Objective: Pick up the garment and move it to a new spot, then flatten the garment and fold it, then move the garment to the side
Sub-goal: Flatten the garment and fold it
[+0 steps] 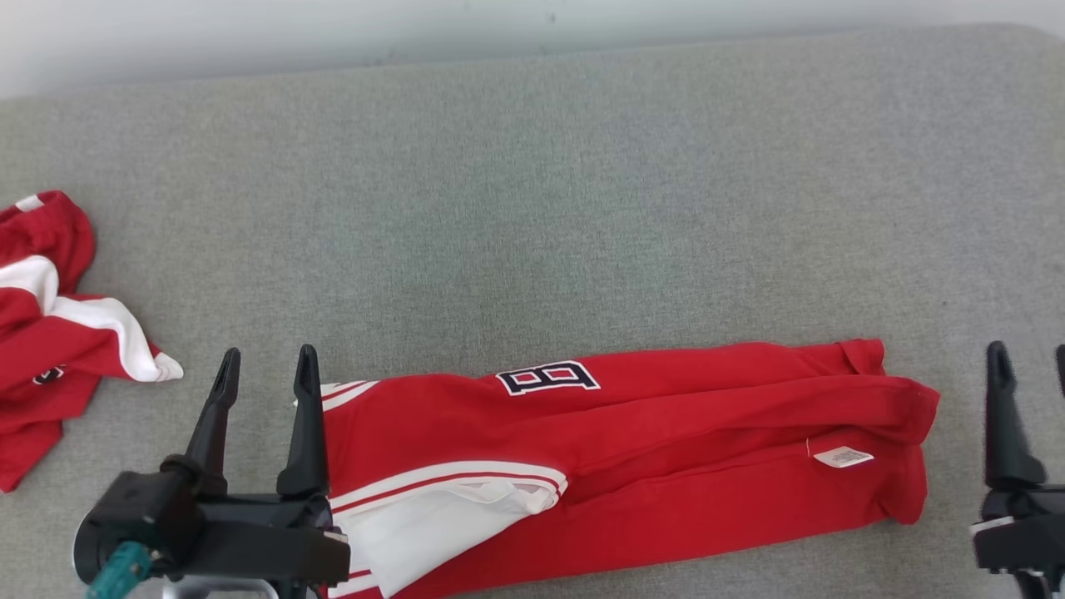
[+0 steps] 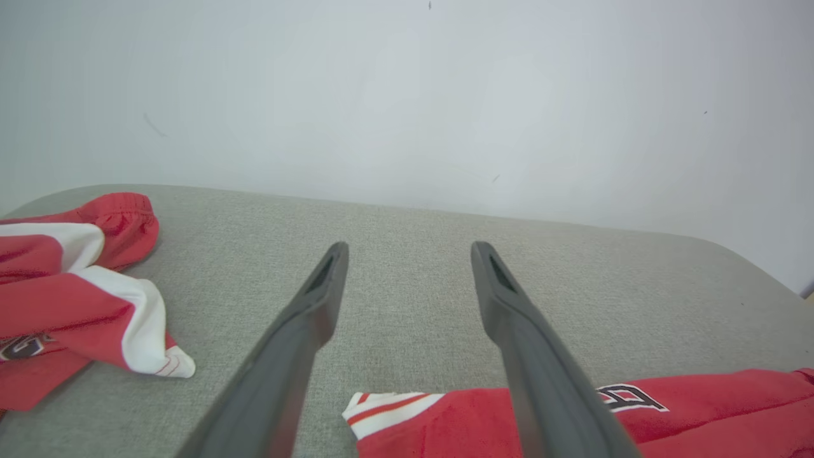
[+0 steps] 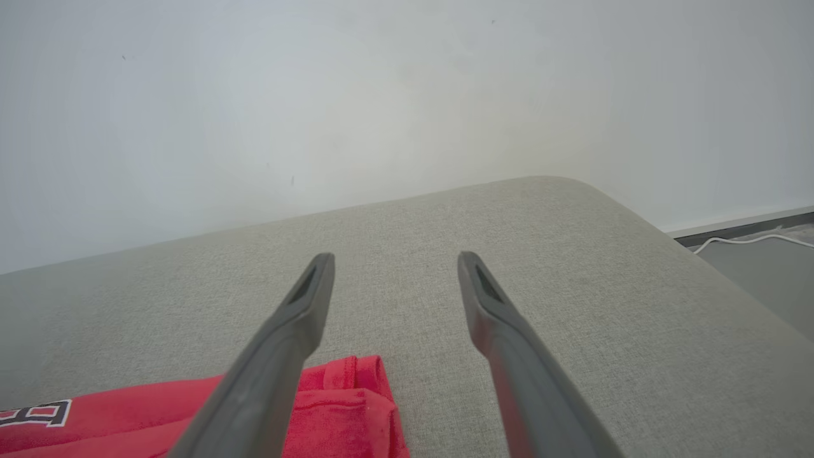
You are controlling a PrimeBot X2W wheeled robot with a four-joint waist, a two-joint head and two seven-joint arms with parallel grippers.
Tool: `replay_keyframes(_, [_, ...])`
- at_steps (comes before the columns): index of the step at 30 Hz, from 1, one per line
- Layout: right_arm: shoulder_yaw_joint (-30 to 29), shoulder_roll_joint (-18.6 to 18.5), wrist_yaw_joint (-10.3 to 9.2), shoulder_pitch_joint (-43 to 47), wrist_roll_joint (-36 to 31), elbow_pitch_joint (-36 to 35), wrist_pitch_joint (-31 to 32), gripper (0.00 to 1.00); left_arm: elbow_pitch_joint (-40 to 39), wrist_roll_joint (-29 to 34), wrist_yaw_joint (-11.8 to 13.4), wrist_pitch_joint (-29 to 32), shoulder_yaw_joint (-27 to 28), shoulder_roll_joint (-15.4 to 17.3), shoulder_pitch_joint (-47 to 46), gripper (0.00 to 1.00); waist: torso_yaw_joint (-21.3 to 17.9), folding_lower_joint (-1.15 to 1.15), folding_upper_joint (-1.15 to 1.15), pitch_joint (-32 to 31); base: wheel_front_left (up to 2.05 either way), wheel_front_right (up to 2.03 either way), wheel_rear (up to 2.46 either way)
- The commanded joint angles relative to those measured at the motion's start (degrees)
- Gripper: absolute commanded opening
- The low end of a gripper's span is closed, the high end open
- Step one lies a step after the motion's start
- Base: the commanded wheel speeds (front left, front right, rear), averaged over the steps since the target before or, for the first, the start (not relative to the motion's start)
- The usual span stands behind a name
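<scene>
Surface: a grey padded surface (image 1: 532, 208) with rounded corners spreads across the whole scene.
Left arm: the left gripper (image 1: 268, 359) stands at the near left, its fingers spread apart with nothing between them. One finger is at the garment's left end; I cannot tell whether it touches the cloth.
Right arm: the right gripper (image 1: 1030, 353) is at the near right edge, its fingers also spread and empty, just beyond the garment's right end and apart from it.
Task item: the red garment (image 1: 666, 433) lies folded into a long band running left to right near the front edge, between the two grippers.
Near-left detail: a white striped panel (image 1: 449, 507) shows on the garment.
Right-end detail: a small white tag (image 1: 842, 457).
Far-edge detail: a letter patch (image 1: 547, 378), left of the middle.
Left edge: a crumpled red-and-white garment (image 1: 50, 333), well apart from the folded one.
Background: a plain pale wall (image 1: 333, 33) rises behind the far edge.
</scene>
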Motion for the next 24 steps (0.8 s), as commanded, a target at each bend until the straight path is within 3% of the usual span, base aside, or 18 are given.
replay_keyframes(1, [0.9, 0.7, -0.04, -0.3, -1.3, -0.4, 0.4, 1.0, 1.3, 1.2, 0.2, -1.1, -0.4, -0.2, -0.5, 1.0, -0.1, 0.0, 0.0, -1.4, 0.0, 0.0, 0.0])
replay_keyframes(12, [5.4, 2.4, -0.04, 2.4, -4.2, 0.6, 2.6, 1.0, 7.2, 3.7, 1.0, -4.1, -2.2, -0.1, 2.9, 1.0, -0.1, 0.0, 0.0, -6.6, 0.0, 0.0, 0.0])
replay_keyframes(24, [4.5, 3.5, -0.04, 6.6, -5.4, 1.6, 4.6, 1.0, 9.4, 3.7, 1.4, -4.9, -3.1, 0.6, 6.3, 1.0, 0.1, 0.0, 0.0, -10.8, 0.0, 0.0, 0.0])
